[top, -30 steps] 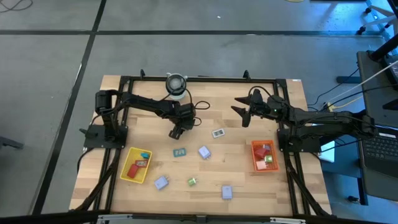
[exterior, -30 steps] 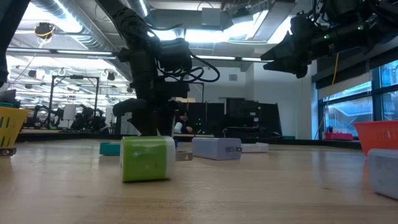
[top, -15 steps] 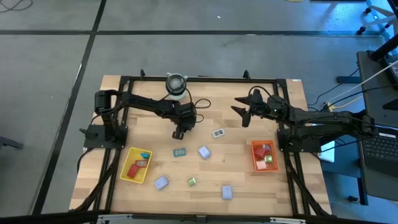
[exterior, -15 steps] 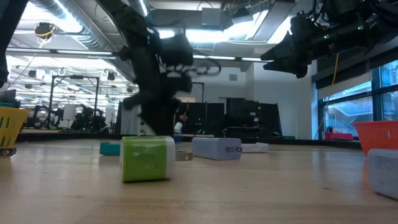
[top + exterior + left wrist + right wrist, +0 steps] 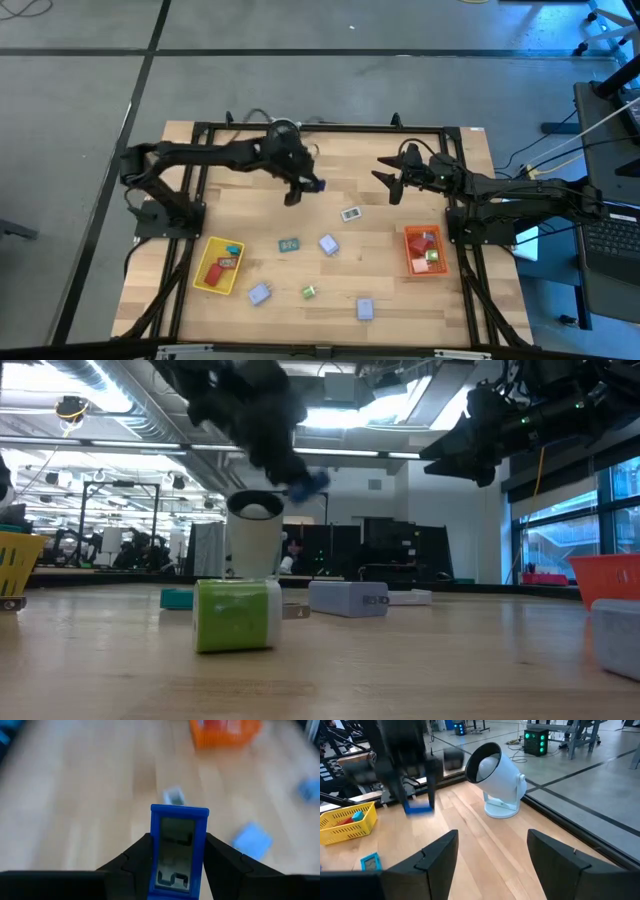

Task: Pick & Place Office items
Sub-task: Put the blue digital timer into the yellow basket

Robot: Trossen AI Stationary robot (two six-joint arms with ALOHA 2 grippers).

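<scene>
Wooden desk [image 5: 380, 270] below me: my left pincer [image 5: 303, 186] is clamped on a blue block [image 5: 179, 849], lifted near the grey-white cylinder [image 5: 254, 536]. Right pincer [image 5: 388, 182] hovers apart, holding nothing.

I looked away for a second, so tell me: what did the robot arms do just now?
The left pincer was down at the table; now it has shut on a blue packet and lifted it into the air, swinging toward the back of the table near the round white object. The right pincer stayed open and raised where it was. The yellow tray, the orange tray and the other small items did not move.
</scene>
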